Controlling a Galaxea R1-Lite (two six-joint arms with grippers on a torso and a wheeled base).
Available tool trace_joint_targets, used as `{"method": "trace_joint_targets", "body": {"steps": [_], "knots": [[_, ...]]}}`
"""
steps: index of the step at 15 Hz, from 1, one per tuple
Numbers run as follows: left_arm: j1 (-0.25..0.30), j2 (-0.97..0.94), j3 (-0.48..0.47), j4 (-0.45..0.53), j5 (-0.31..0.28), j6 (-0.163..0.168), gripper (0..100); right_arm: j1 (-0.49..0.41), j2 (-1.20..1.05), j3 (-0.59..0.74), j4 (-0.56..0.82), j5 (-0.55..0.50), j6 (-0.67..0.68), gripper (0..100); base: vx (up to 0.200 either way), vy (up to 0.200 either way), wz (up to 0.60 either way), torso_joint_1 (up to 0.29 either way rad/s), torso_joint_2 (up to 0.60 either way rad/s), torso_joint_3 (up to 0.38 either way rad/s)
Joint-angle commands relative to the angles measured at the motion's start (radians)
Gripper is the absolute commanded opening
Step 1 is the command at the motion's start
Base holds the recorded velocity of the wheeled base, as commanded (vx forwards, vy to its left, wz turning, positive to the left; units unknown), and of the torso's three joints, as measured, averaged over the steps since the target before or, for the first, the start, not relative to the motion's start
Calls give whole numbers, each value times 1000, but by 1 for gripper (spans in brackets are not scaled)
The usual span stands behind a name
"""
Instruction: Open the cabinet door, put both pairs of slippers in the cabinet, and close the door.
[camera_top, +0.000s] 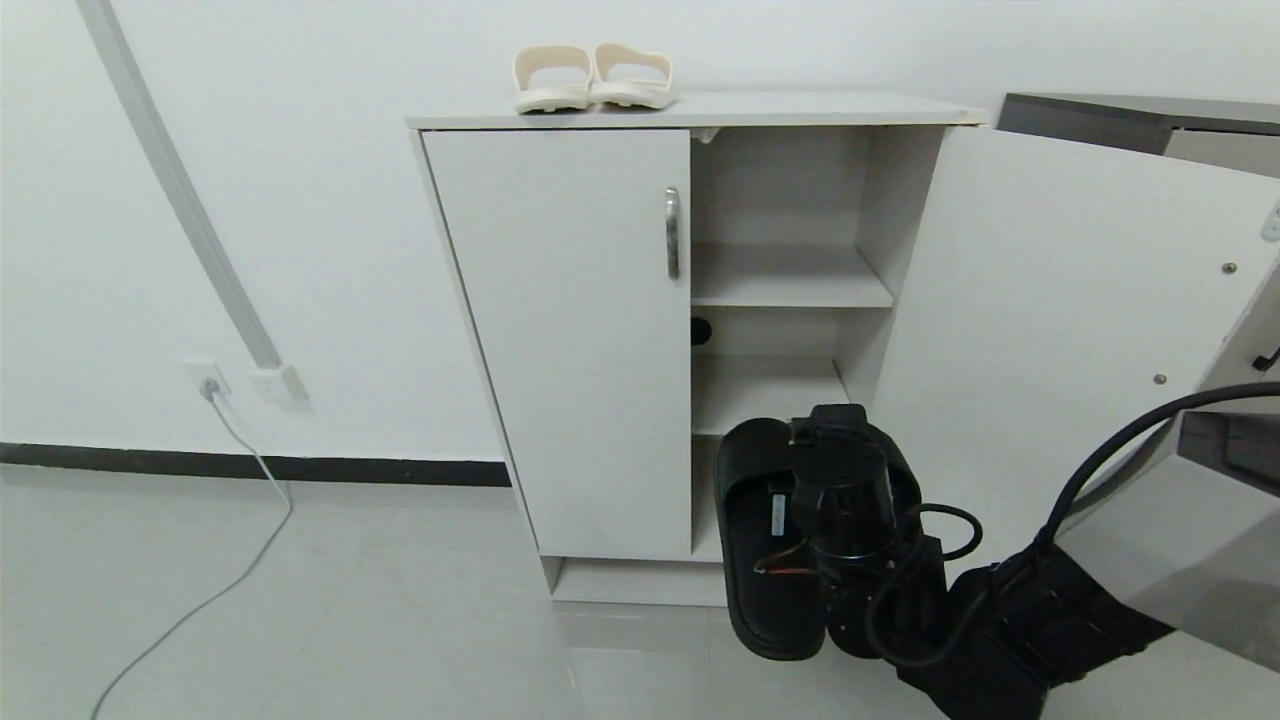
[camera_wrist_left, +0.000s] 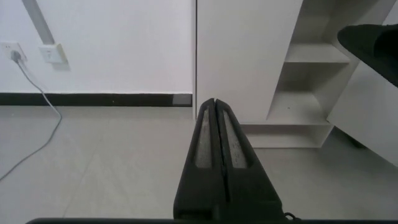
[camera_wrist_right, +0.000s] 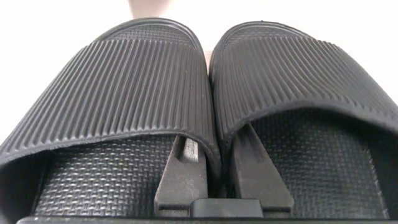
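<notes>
Cabinet (camera_top: 700, 110) stands against the wall (camera_top: 300, 200). Its right door (camera_top: 1050, 330) is swung wide open and its left door (camera_top: 560, 340) is shut, with a metal handle (camera_top: 672, 233) at its inner edge. Shelves (camera_top: 790, 280) show inside the open half. Floor (camera_top: 350, 600) is pale tile, and a grey cable (camera_top: 240, 480) runs across it from a wall socket (camera_top: 205, 383).

Black slippers (camera_top: 770, 540) hang in my right jaws, off the floor, just in front of the open half, low near the bottom shelf, toes toward the cabinet. My right arm (camera_top: 870, 560) is behind them. The right jaws are clamped on the pair: one finger (camera_wrist_right: 183, 171) goes under each strap, pinching the two inner strap edges together.

White slippers (camera_top: 593, 78) sit side by side on the cabinet top, above the shut door.

My left jaws are pressed together with nothing between them, low over the floor, pointing at the cabinet's base.
</notes>
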Motion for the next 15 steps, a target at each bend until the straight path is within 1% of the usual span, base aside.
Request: {"method": "trace_joint_targets", "body": {"steps": [1,6,8,10,15], "knots": [[-1,3,0,0,0,-1,0,1,35,-9,-1,2,1,0,0,0,0,0,0,0],[-1,3,0,0,-1,-1,0,-7,56,-12,-1,8,6,0,0,0,0,0,0,0],[-1,3,0,1,-3,-1,0,-30,115,-57,1,17,4,0,0,0,0,0,0,0],[-1,3,0,0,-3,-1,0,-36,145,-104,2,63,2,0,0,0,0,0,0,0],[-1,3,0,1,-3,-1,0,-36,164,-118,2,75,2,0,0,0,0,2,0,-19]]}}
